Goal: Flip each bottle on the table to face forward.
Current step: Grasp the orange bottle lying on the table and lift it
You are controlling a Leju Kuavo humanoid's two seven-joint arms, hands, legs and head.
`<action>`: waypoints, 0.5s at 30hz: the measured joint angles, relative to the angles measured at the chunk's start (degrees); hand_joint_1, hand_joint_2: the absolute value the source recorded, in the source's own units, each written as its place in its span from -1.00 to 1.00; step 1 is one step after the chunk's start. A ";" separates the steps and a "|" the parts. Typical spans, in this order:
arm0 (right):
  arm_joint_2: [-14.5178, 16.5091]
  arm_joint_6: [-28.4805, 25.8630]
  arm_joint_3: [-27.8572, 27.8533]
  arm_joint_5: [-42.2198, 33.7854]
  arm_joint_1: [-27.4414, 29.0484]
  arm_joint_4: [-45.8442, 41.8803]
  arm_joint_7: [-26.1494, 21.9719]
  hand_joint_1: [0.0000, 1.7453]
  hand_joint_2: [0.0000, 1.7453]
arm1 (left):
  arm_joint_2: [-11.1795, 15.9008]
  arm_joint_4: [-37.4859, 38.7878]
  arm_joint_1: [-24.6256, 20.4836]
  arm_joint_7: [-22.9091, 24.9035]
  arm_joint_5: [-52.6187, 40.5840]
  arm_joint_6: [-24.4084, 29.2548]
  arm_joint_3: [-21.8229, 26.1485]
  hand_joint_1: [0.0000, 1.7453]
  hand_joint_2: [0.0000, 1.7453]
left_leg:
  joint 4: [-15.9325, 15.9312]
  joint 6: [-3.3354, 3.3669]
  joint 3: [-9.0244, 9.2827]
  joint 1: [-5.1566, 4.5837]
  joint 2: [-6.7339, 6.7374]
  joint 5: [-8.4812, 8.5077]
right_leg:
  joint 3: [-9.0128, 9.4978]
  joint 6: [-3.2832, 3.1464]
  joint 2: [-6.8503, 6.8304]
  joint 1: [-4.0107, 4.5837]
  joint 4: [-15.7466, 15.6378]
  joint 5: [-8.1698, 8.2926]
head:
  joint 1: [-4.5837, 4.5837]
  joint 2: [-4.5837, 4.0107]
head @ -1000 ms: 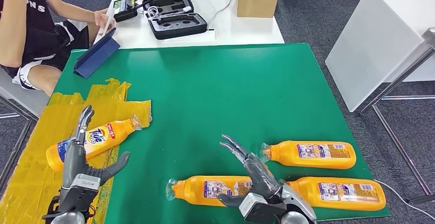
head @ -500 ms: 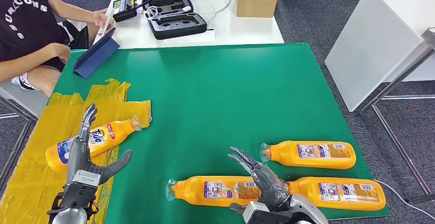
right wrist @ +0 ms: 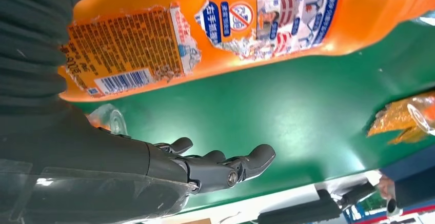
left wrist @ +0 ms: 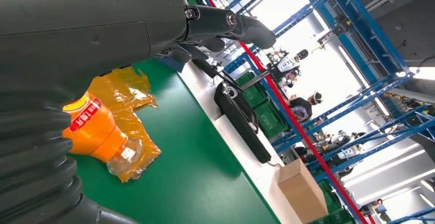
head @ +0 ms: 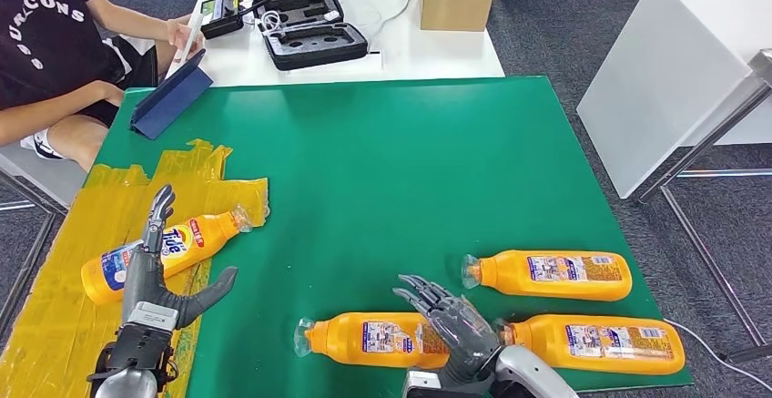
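So far, one bottle (head: pixel 162 252) at the left is shown brand-side up, three at the right (head: pixel 373 338) (head: pixel 549 274) (head: pixel 596 342) remain back-label up, and both the left hand (head: pixel 150 293) and right hand (head: pixel 452 322) are spread, unladen.

Each robot hand (head: pixel 150 275) has dark grey fingers, ribbed cover, silver wrist.

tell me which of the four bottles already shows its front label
The bottle on the yellow tape by the left hand: its Tide logo faces up; the other three show back labels.
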 joint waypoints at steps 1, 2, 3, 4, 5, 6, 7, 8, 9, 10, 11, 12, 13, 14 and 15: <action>-0.28 0.07 0.33 0.36 -0.17 0.19 0.29 -1.00 1.00 | -0.01 0.03 -0.03 0.00 0.04 -0.02 0.00 -1.00 1.00 | 0.00 0.00 0.00 0.00 0.00 0.00 | 0.00 0.00 0.00 0.00 0.00 0.00 | 0.00 0.00; -0.65 0.21 0.74 0.88 -0.38 0.41 0.66 -1.00 1.00 | -0.01 0.08 -0.07 0.00 0.10 -0.05 0.00 -1.00 1.00 | 0.00 0.00 0.00 0.00 0.00 0.00 | 0.00 0.00 0.00 -0.01 0.00 0.00 | -0.01 0.00; -1.10 0.37 1.21 1.42 -0.62 0.69 1.02 -1.00 1.00 | -0.02 0.13 -0.13 0.00 0.16 -0.07 0.00 -1.00 1.00 | 0.00 0.00 0.00 0.00 0.00 0.00 | -0.01 0.00 0.00 -0.01 0.00 0.00 | -0.01 0.00; -1.58 0.55 1.67 1.92 -0.87 1.02 1.31 -1.00 1.00 | -0.02 0.18 -0.19 0.00 0.22 -0.08 0.00 -1.00 1.00 | 0.00 0.00 0.00 -0.01 0.00 0.00 | 0.00 0.00 0.00 -0.01 0.00 0.00 | 0.00 0.00; -2.09 0.73 2.12 2.38 -1.14 1.42 1.54 -1.00 1.00 | -0.02 0.26 -0.25 0.00 0.33 -0.09 0.01 -1.00 1.00 | 0.00 0.00 0.00 -0.01 -0.01 0.00 | 0.00 0.00 0.00 -0.01 0.00 0.00 | 0.00 0.00; -2.59 0.88 2.56 2.75 -1.46 1.85 1.73 -1.00 1.00 | -0.02 0.35 -0.30 0.00 0.47 -0.10 0.01 -1.00 1.00 | 0.00 0.00 0.00 -0.01 -0.01 0.00 | 0.00 0.00 0.00 -0.01 0.00 0.00 | 0.00 0.00; -3.09 1.09 2.99 3.17 -1.87 2.37 2.03 -1.00 1.00 | -0.02 0.46 -0.35 0.00 0.64 -0.10 0.02 -1.00 1.00 | 0.00 0.00 0.00 -0.01 0.00 0.00 | 0.01 0.00 0.00 -0.01 0.00 0.00 | 0.00 0.00; -3.51 1.35 3.37 3.58 -2.36 2.89 2.41 -1.00 1.00 | -0.02 0.56 -0.38 -0.01 0.84 -0.10 0.02 -1.00 1.00 | 0.00 0.00 0.01 -0.01 0.00 0.00 | 0.01 0.00 0.00 -0.01 0.00 0.01 | -0.01 0.00; -3.86 1.56 3.69 4.01 -2.93 3.44 2.91 -1.00 1.00 | -0.02 0.62 -0.41 -0.01 1.02 -0.09 0.02 -1.00 1.00 | 0.00 0.00 0.03 0.00 0.01 0.00 | 0.02 0.01 0.00 -0.01 0.00 0.01 | -0.01 0.00; -4.12 1.73 3.92 4.52 -3.53 4.01 3.54 -1.00 1.00 | -0.02 0.64 -0.42 -0.02 1.16 -0.08 0.03 -1.00 1.00 | 0.00 0.00 0.04 0.00 0.01 0.00 | 0.03 0.01 0.00 -0.01 0.00 0.01 | 0.00 0.00; -4.28 1.80 4.05 5.06 -4.12 4.61 4.25 -1.00 1.00 | -0.02 0.64 -0.40 -0.03 1.29 -0.07 0.04 -1.00 1.00 | 0.00 0.01 0.06 0.00 0.00 0.00 | 0.05 0.01 0.00 -0.01 0.00 0.01 | 0.00 0.00; -4.38 1.81 4.13 5.57 -4.69 5.22 4.93 -1.00 1.00 | -0.03 0.64 -0.36 -0.04 1.39 -0.05 0.05 -1.00 1.00 | 0.00 0.01 0.07 0.00 0.00 0.00 | 0.06 0.01 0.00 0.00 0.00 0.01 | 0.01 0.00; -4.42 1.81 4.19 6.00 -5.18 5.80 5.49 -1.00 1.00 | -0.03 0.64 -0.31 -0.04 1.46 -0.04 0.07 -1.00 1.00 | 0.01 0.01 0.07 0.00 -0.01 0.00 | 0.07 0.01 0.00 0.00 0.00 0.01 | 0.01 0.00; -4.44 1.80 4.23 6.32 -5.58 6.36 5.90 -1.00 1.00 | -0.04 0.64 -0.26 -0.04 1.55 -0.04 0.09 -1.00 1.00 | 0.00 0.01 0.08 0.00 -0.01 0.00 | 0.07 0.01 0.00 0.00 0.00 0.01 | 0.00 0.00; -4.46 1.80 4.31 6.49 -5.90 6.81 6.08 -1.00 1.00 | -0.06 0.64 -0.23 -0.04 1.61 -0.04 0.11 -1.00 1.00 | 0.00 0.01 0.08 0.00 0.00 0.00 | 0.07 0.01 0.00 0.00 0.00 0.01 | 0.00 0.00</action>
